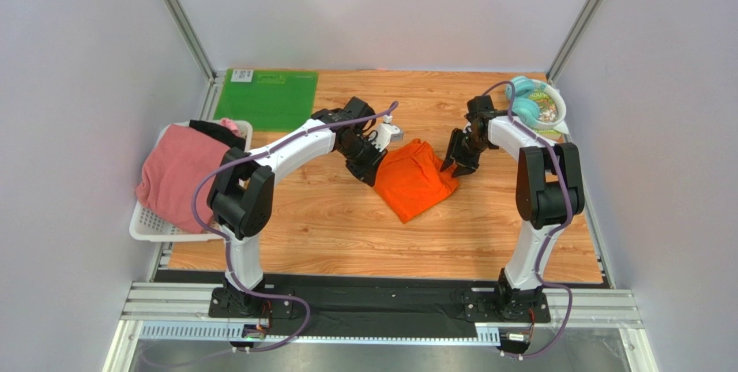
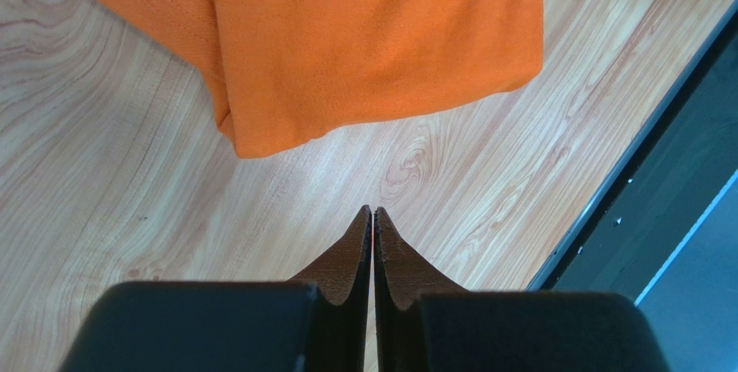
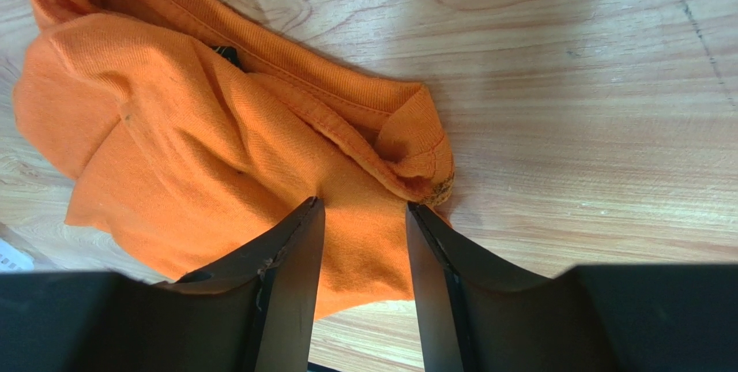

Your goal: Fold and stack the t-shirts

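Observation:
A bright orange t-shirt (image 1: 417, 177) lies bunched and partly folded in the middle of the wooden table. My left gripper (image 1: 371, 171) sits at its left edge. In the left wrist view the left gripper (image 2: 372, 209) is shut with nothing between its fingers, and the orange t-shirt (image 2: 372, 35) lies just beyond the tips. My right gripper (image 1: 455, 164) is at the shirt's right edge. Seen from the right wrist, the right gripper (image 3: 364, 203) stands with jaws apart over the orange t-shirt (image 3: 216, 130), near its collar. A dusty pink t-shirt (image 1: 178, 173) and a black t-shirt (image 1: 216, 132) lie in the basket at left.
A white basket (image 1: 143, 225) stands at the table's left edge. A flat green mat (image 1: 267, 98) lies at the back left. Teal headphones and a bowl (image 1: 537, 105) sit at the back right. A dark rail (image 2: 658, 190) runs along the table's edge.

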You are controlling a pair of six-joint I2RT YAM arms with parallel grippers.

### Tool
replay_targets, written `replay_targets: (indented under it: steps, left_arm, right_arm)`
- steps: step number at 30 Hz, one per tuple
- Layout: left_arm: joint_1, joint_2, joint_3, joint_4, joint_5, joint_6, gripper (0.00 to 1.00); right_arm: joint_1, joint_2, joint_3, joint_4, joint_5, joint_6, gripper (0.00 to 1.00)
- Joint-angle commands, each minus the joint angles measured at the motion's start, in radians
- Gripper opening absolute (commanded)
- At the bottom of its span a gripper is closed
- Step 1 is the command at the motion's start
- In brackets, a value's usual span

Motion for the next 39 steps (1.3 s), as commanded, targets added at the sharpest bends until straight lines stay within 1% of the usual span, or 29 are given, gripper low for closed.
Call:
replay_targets:
  steps: [1, 3, 4, 6, 8, 9, 11, 12, 18, 25, 29, 32, 39]
  left_arm:
    - [-0.002, -0.053, -0.006, -0.011, 0.016, -0.004, 0.07]
    - [-0.001, -0.056, -0.011, -0.011, 0.010, 0.001, 0.07]
    - [-0.002, -0.056, -0.011, -0.009, 0.007, 0.002, 0.07]
    - [-0.002, -0.062, -0.014, -0.009, 0.005, 0.002, 0.07]
    - [-0.002, -0.066, -0.017, -0.008, 0.005, 0.002, 0.07]
    - [-0.002, -0.069, -0.020, -0.008, 0.005, 0.001, 0.07]
    - [-0.002, -0.076, -0.023, -0.006, 0.002, 0.001, 0.07]
    - [-0.002, -0.074, -0.022, -0.004, 0.002, 0.001, 0.07]
    - [-0.002, -0.076, -0.025, -0.004, 0.003, 0.001, 0.07]
    - [-0.002, -0.074, -0.017, -0.004, 0.003, -0.004, 0.07]
    - [-0.002, -0.076, -0.019, -0.006, -0.001, -0.004, 0.07]
    - [-0.002, -0.079, -0.019, -0.006, -0.004, -0.005, 0.07]
    - [-0.002, -0.091, -0.020, -0.007, -0.007, -0.007, 0.07]
  right_arm:
    - [-0.005, -0.004, 0.031, 0.042, -0.039, -0.005, 0.40]
    - [-0.004, -0.016, 0.020, 0.056, -0.078, 0.012, 0.36]
    - [-0.001, -0.021, 0.017, 0.064, -0.081, 0.014, 0.31]
    - [0.004, -0.027, 0.020, 0.050, -0.057, 0.006, 0.31]
    - [0.002, -0.027, 0.036, 0.028, -0.002, -0.014, 0.36]
    - [0.001, -0.028, 0.039, 0.016, 0.044, -0.018, 0.44]
    - [-0.004, -0.028, 0.040, 0.012, 0.077, -0.023, 0.49]
    - [-0.007, -0.028, 0.042, 0.008, 0.098, -0.024, 0.51]
    - [-0.021, -0.027, 0.031, 0.018, 0.112, -0.029, 0.52]
    - [-0.025, -0.025, 0.023, 0.034, 0.036, -0.018, 0.49]
    - [-0.027, -0.048, -0.010, 0.070, -0.068, 0.008, 0.44]
    - [-0.025, -0.074, -0.033, 0.074, -0.118, 0.029, 0.42]
    - [-0.025, -0.123, -0.069, 0.067, -0.152, 0.038, 0.41]
